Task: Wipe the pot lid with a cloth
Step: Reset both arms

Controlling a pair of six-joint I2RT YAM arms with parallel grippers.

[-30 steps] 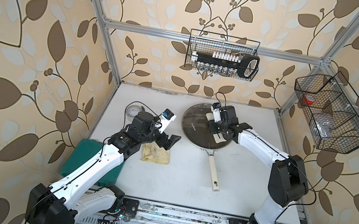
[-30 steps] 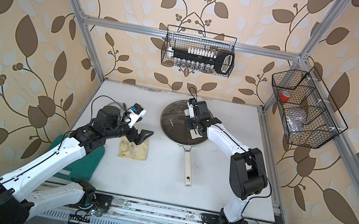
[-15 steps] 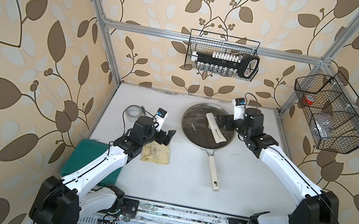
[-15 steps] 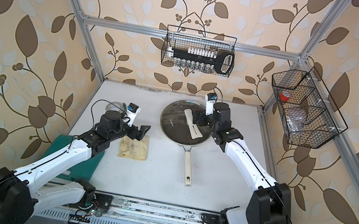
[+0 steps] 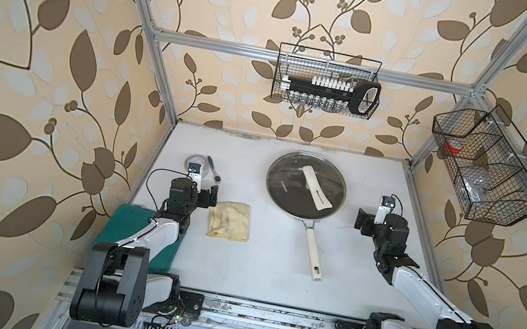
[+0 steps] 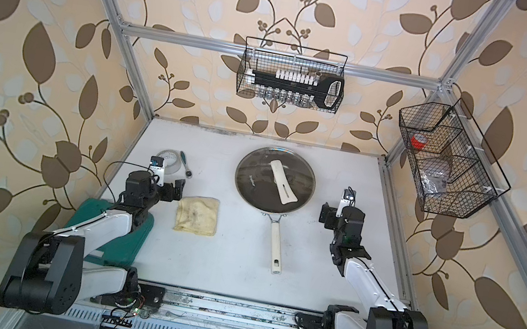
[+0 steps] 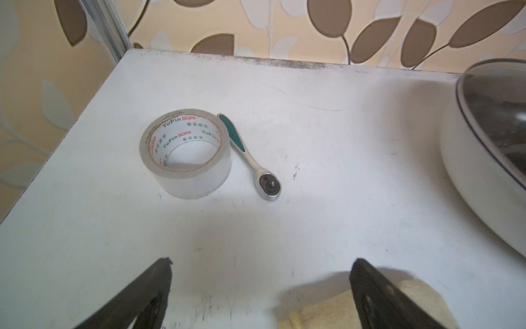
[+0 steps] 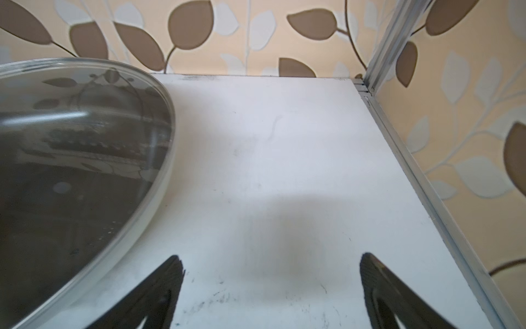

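Far left, half under the left arm: green mat (image 5: 129, 222), flat on the white table (image 5: 253, 273). Farther back near the left wall: roll of clear tape (image 7: 193, 179) lying flat, hole upward, with a ratchet wrench (image 7: 247, 153) just beside it, green grip toward the wall.

Next, left gripper (image 5: 210, 196) (image 7: 262, 262): jaws wide apart, gripping nothing. Hangs just beside the far left corner of the cloth (image 5: 230, 220) (image 6: 197, 215); not touching it.

Then the cloth itself: pale yellow, grey-stained, rumpled, spread flat on the table between the left gripper and the pan, well apart from the lid.

Right of centre, toward the back: pot lid (image 5: 286, 191) (image 6: 254, 186), clear glass with a metal rim, its long cream handle slantwise across the top. Sits closed on the frying pan (image 5: 312, 251), whose cream stick handle points toward the arm bases.

Right of the lid: right gripper (image 5: 363, 223) (image 8: 270, 256), jaws spread wide, empty, over bare table near the lid's rim but apart from it.

Up on the back wall: wire basket (image 5: 327, 87) holding a black rack of small bottles. On the right wall: second wire basket (image 5: 488, 168), something red and white in its back compartment.
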